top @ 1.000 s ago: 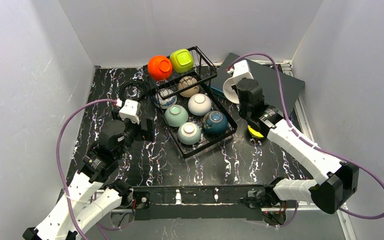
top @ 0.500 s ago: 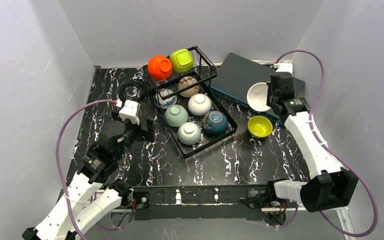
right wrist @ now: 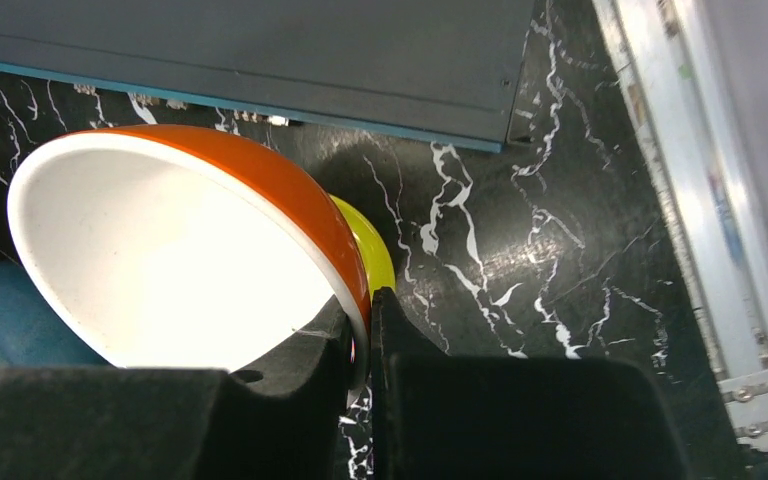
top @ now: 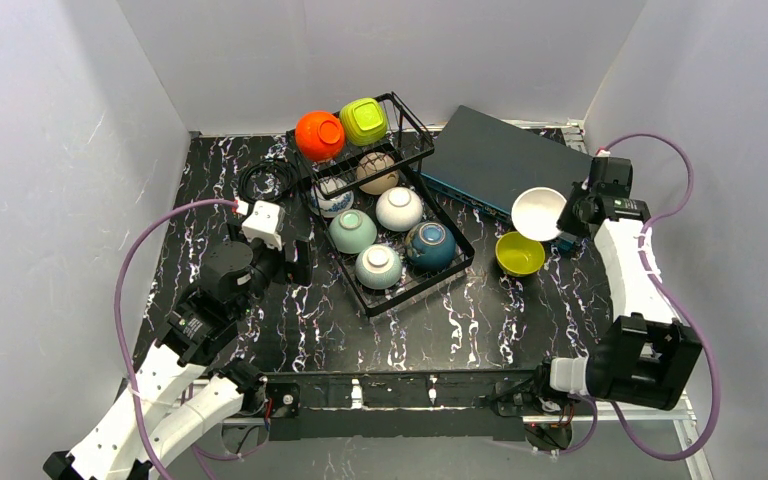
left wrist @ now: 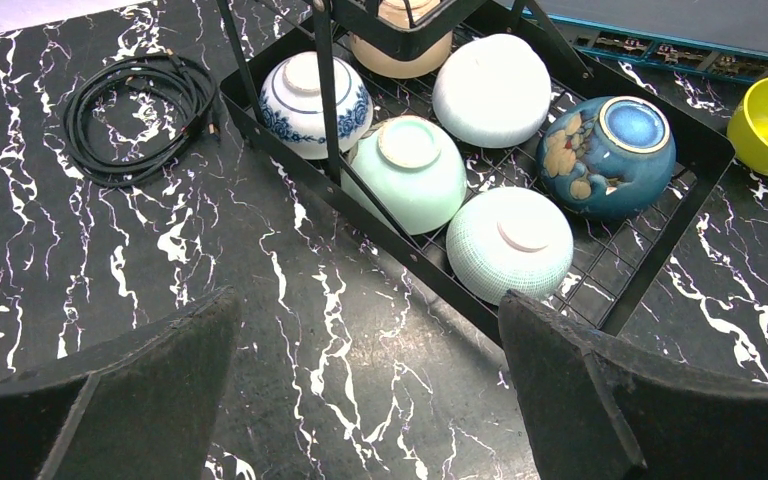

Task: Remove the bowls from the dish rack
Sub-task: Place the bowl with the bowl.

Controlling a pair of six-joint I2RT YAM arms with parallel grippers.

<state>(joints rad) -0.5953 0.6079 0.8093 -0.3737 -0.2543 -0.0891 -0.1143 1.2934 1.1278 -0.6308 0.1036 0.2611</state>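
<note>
The right gripper [right wrist: 370, 322] is clenched on the rim of an orange bowl [right wrist: 185, 255], held tilted at the right of the frame, well clear of the dish rack [top: 422, 286]. What matters for setting it down is the yellow bowl [right wrist: 372, 248], which sits just beneath and behind it, with bare desk [right wrist: 520, 300] to the right. The top view shows only the held bowl's white inside. The wrist view shows its orange wall and the pinch. Eight bowls sit in the rack, nearest the released left gripper [left wrist: 368, 350].

Right hand [right wrist: 365, 320] grips orange bowl [right wrist: 160, 250] by its rim, yellow bowl [right wrist: 372, 255] behind.
</note>
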